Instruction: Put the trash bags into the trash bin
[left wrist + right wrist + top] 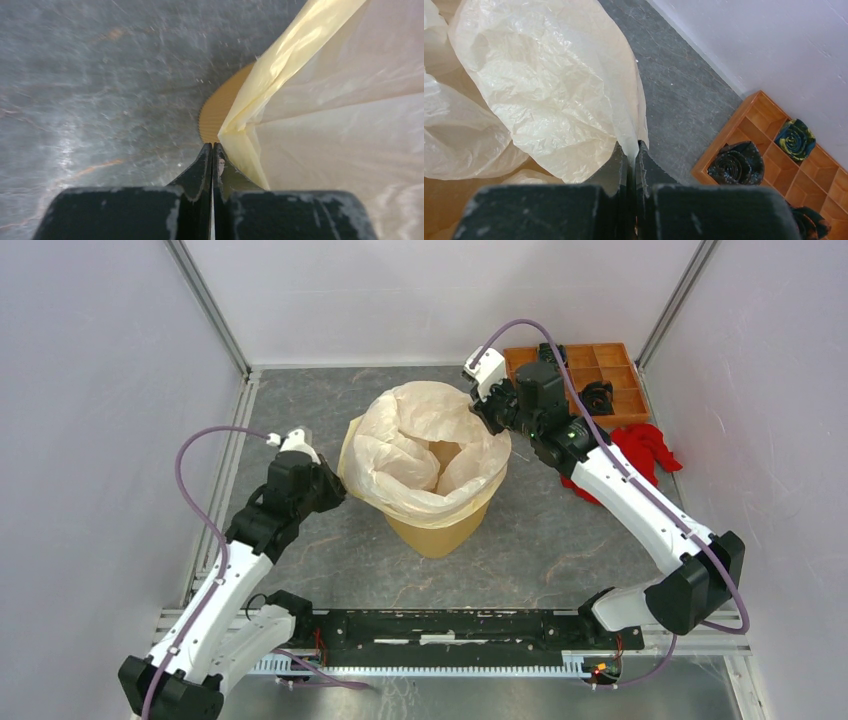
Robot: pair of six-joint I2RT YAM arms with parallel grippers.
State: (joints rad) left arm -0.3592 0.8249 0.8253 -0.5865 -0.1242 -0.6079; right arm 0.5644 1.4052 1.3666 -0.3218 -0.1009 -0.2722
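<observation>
The cream-white trash bag sits opened in the mouth of the orange-yellow trash bin at mid table, its edges puffed up above the rim. My left gripper is at the bag's left edge. In the left wrist view it is shut, with a taut fold of the bag meeting its tip beside the bin. My right gripper holds the bag's far right edge above the rim. In the right wrist view it is shut on the bag.
A flat orange compartment tray with dark rolled items lies at the back right. A red cloth lies beside it under my right arm. White walls enclose the table on three sides. A black rail runs along the near edge.
</observation>
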